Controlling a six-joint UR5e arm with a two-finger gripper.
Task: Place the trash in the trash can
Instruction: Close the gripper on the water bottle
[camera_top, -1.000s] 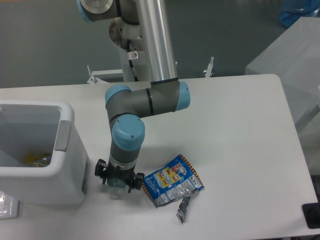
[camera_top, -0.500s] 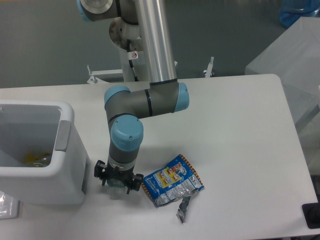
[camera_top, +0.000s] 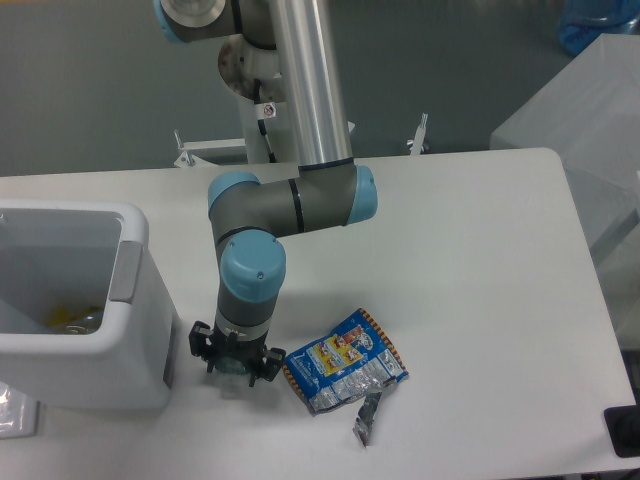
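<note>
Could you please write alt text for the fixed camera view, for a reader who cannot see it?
A UR5e arm reaches down to a white table, its gripper low over a small clear object between a white trash can and a blue-and-silver foil snack bag. A small silver foil scrap lies beside the bag.

No text can be read: printing in yellow and red is seen on the crumpled blue-and-silver foil snack bag (camera_top: 345, 362) (too small to be made out), and a small red-and-white sticker (camera_top: 268, 109) on the arm's grey base joint is likewise illegible.
</note>
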